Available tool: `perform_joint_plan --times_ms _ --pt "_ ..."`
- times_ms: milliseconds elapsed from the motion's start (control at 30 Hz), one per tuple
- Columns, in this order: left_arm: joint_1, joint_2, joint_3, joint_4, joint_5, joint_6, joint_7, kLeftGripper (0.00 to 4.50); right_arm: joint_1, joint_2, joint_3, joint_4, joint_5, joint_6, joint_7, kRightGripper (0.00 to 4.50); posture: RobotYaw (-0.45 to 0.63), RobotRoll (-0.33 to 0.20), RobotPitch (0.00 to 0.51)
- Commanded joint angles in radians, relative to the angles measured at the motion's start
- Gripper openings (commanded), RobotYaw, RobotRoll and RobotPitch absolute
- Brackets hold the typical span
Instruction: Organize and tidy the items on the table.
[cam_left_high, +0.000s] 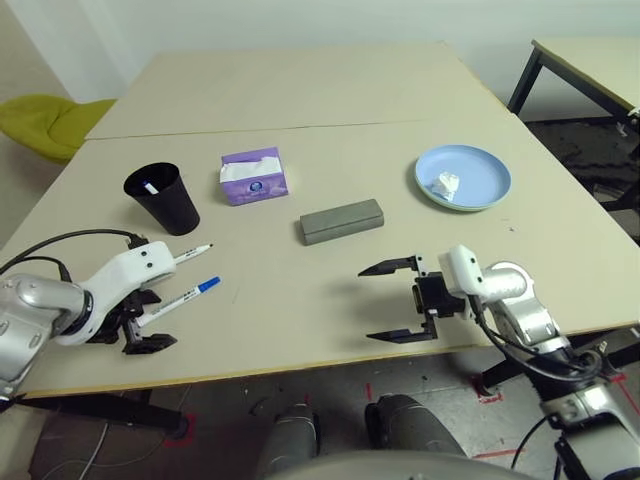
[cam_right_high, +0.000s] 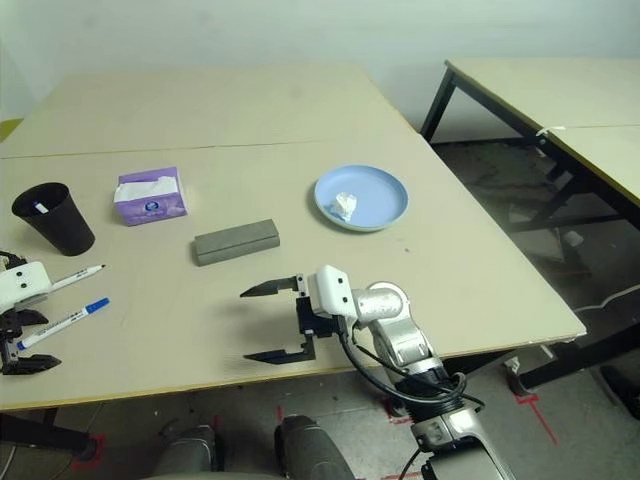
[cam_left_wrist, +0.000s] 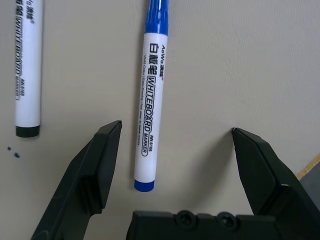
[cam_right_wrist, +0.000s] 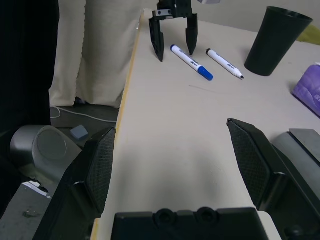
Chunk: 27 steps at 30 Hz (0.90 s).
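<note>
Blue-capped marker (cam_left_wrist: 151, 100) lying at near left of table (cam_left_high: 330, 300), tail end between spread jaws of left gripper (cam_left_high: 141, 328), not yet gripped. Right gripper (cam_left_high: 396, 300) likewise splayed, empty, near centre. Slightly farther left, black-capped marker (cam_left_high: 192, 253); beyond, black cup (cam_left_high: 165, 198). Risk: off-centre pinch rolling marker off near edge.

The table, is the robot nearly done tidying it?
Partly. The tissue already lies on the blue plate, and one pen stands in the black cup. The open left gripper straddles the blue-capped marker. The black-capped marker still waits.
</note>
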Motion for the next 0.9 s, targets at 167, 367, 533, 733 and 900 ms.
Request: perform_joint_plan --times_ms 167,367,533,733,900 --pt "-0.035 -0.023 -0.037 0.038 0.022 -0.017 0.007 2.23 0.017 -0.008 0.017 -0.035 -0.007 0.015 -0.015 4.5 -0.13 0.0 0.061" --pt "-0.045 -0.017 -0.053 0.032 0.012 -0.007 -0.026 0.25 0.022 -0.013 0.015 -0.044 -0.006 0.021 -0.023 4.5 -0.13 0.0 0.061" --pt "-0.042 -0.012 -0.006 0.0 -0.06 -0.047 -0.112 0.25 0.023 -0.015 0.015 -0.046 -0.003 0.028 -0.031 4.5 -0.13 0.0 0.063" --pt "-0.009 -0.032 0.114 -0.043 -0.183 -0.139 -0.185 0.25 0.022 -0.014 0.001 -0.042 0.012 0.054 -0.047 4.5 -0.11 0.0 0.064" --pt "-0.003 -0.127 0.287 -0.084 -0.302 -0.125 -0.117 0.25 0.018 0.005 -0.054 -0.052 0.015 0.161 -0.182 4.5 -0.09 0.0 0.069"
